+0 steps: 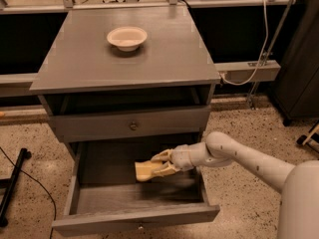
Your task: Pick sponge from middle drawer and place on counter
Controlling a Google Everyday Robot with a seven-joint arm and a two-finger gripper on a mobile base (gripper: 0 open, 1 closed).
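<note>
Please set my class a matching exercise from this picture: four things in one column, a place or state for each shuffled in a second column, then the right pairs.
Things
1. pale-yellow soft sponge
2. cream round bowl
3. wide grey wooden middle drawer
4. two-finger claw

Places or states
A. pulled open below the knobbed drawer front
B. standing on the grey wooden counter
C. held in the claw, over the drawer floor
D. reaching into the open drawer, closed on the sponge

Pairs: 1-C, 2-B, 3-A, 4-D
</note>
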